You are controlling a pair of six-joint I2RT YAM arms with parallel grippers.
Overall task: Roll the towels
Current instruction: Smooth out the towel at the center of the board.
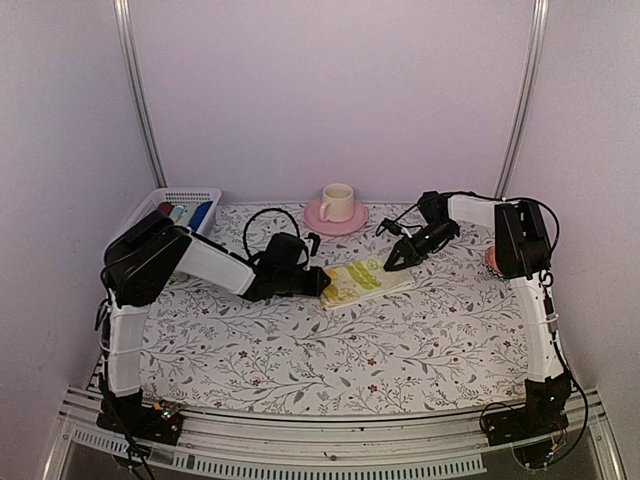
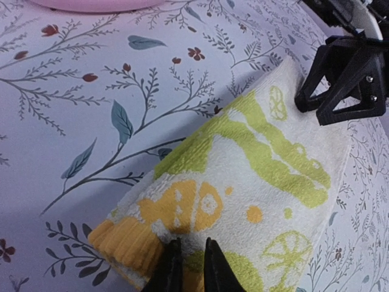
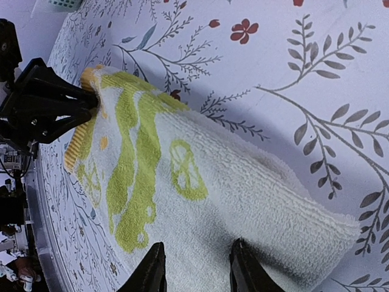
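The pale yellow towel with green marks lies folded thick in the middle of the counter, near the pink saucer. My left claw is at its orange hem, the fingers almost together; I cannot tell if they pinch the hem or only touch it. My right claw is at the other end, fingers apart over the cloth, not closed on it. I judge the rolling is not yet begun. To do it well, I should press the far end flat with the right claw, turn the hem over itself tightly with the left, and keep both edges in line, so the roll does not become a cone.
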